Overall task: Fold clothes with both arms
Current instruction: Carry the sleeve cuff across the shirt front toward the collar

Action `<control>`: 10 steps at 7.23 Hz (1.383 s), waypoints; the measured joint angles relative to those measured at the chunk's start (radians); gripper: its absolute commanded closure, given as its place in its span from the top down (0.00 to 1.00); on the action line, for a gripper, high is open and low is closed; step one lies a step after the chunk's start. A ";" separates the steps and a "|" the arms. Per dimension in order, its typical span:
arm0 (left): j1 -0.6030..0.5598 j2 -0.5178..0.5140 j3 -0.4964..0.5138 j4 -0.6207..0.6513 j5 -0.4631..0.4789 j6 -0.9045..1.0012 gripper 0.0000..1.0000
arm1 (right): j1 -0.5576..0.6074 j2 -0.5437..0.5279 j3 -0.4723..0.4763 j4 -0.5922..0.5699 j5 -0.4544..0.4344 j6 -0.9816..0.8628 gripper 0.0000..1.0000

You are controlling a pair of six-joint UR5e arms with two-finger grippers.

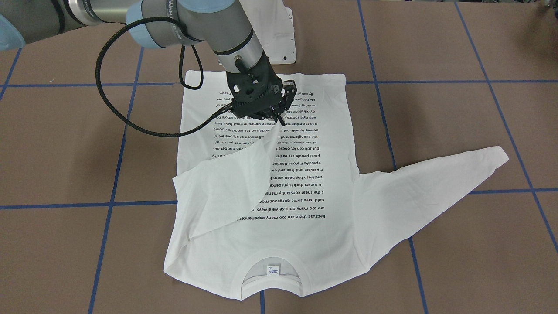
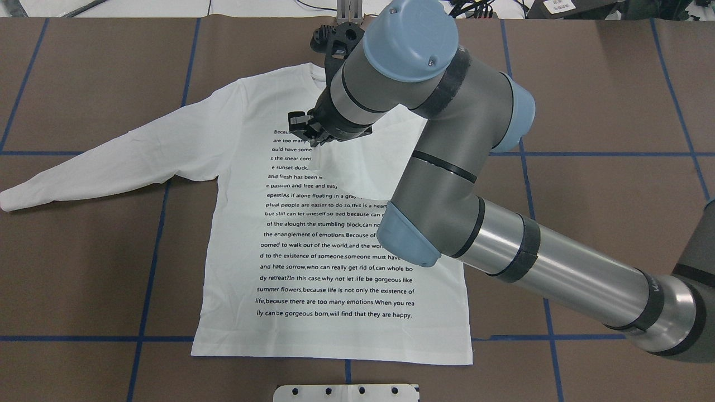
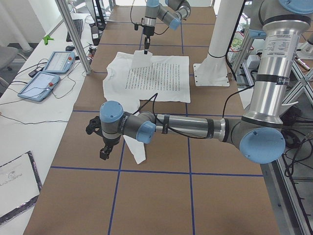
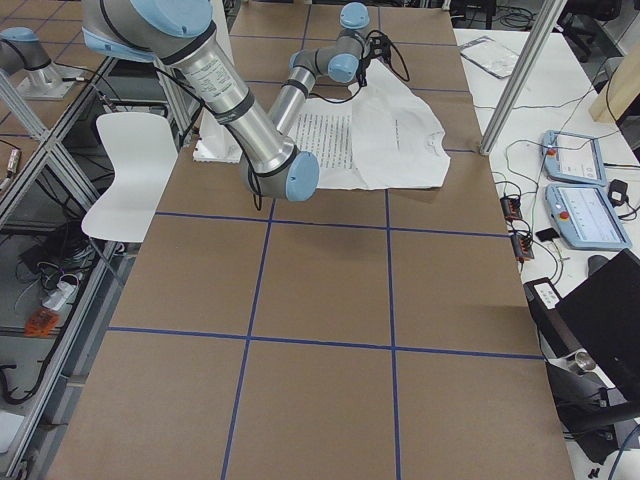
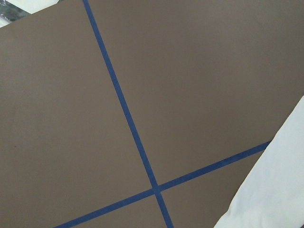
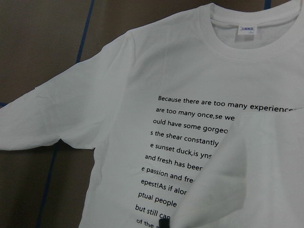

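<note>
While right gripper (image 1: 277, 117) pinches cuff of one sleeve (image 1: 235, 174), shirt (image 1: 305, 226) lies flat on desk (image 1: 436, 261), print up, collar on side away from robot. Held sleeve raised off cloth, stretched over text from shoulder on robot's right toward hem. Flat on desk on robot's left: other sleeve (image 1: 436, 183). Above desk near that sleeve's cuff hangs left gripper (image 3: 104, 152), wide open.

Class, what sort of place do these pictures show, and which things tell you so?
Probably a robotics lab: robot arms work over a T-shirt on a table gridded with blue tape, and teach pendants lie on the side bench.
</note>
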 measured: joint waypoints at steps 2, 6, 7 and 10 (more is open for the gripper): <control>0.000 -0.013 0.018 -0.006 0.000 -0.002 1.00 | 0.016 0.012 -0.006 0.126 -0.018 0.092 0.00; 0.000 -0.038 0.074 -0.055 0.000 -0.013 1.00 | 0.046 -0.023 0.026 0.276 -0.035 0.188 0.00; 0.000 -0.039 0.074 -0.056 0.000 -0.015 1.00 | 0.044 -0.065 0.076 0.275 -0.041 0.189 0.00; 0.000 -0.040 0.074 -0.057 0.000 -0.016 1.00 | 0.008 -0.039 -0.025 0.276 -0.086 0.179 0.00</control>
